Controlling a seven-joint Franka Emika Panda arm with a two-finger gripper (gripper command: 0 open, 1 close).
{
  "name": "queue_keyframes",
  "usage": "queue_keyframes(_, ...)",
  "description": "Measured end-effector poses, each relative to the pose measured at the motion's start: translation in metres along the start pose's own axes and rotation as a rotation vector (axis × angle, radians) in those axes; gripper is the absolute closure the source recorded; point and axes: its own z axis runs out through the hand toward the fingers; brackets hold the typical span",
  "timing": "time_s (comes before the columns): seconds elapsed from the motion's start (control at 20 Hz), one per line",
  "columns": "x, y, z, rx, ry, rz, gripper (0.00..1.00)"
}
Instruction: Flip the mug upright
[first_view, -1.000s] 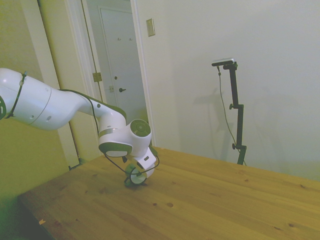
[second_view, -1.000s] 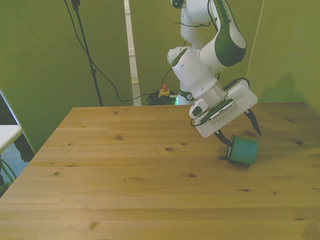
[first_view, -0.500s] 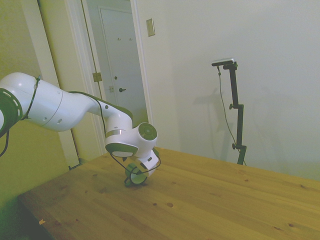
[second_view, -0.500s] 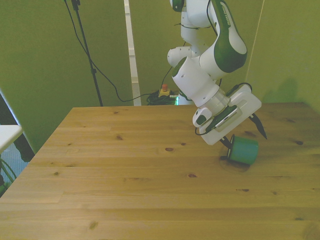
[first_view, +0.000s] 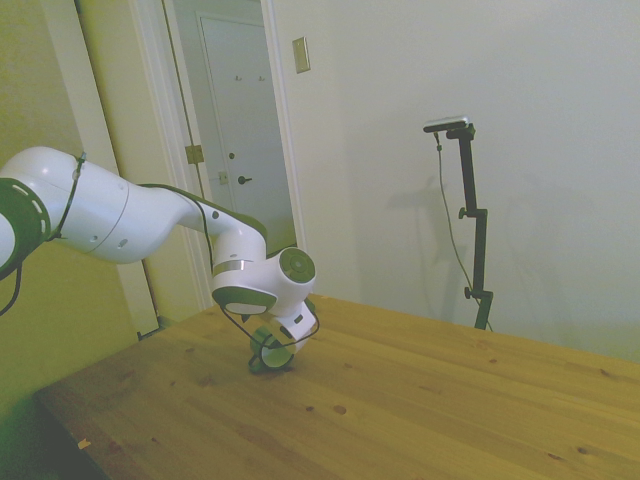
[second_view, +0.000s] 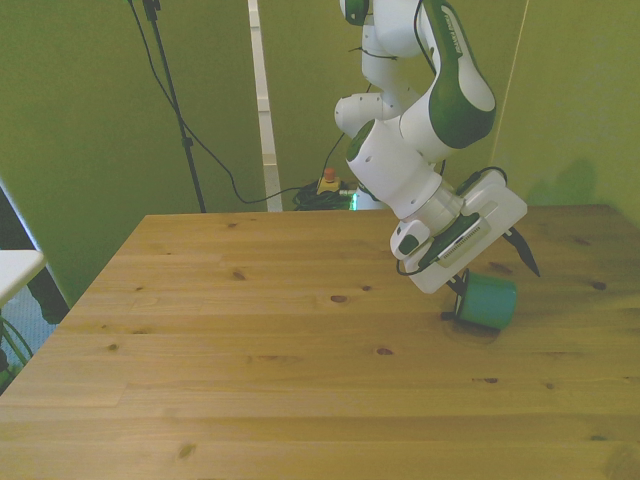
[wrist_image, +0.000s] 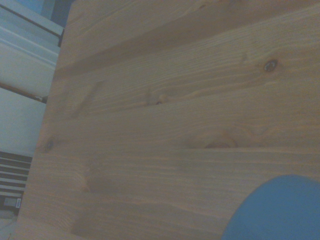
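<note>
Mug (second_view: 487, 301) on its side on table (second_view: 250, 350) | pincer (second_view: 497, 271) spread wide astride it, ungripped | wrist view: blurred teal edge only

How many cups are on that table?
1. A single teal mug lies on its side on the wooden table, toward the front view's right, under the robot's pincer. The arm could hide a little of the table behind it.
</note>
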Motion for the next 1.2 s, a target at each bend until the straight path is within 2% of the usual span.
queue_keyframes(1.2, 0.006, 0.006, -0.008, 0.001, 0.011, -0.004, 1.00)
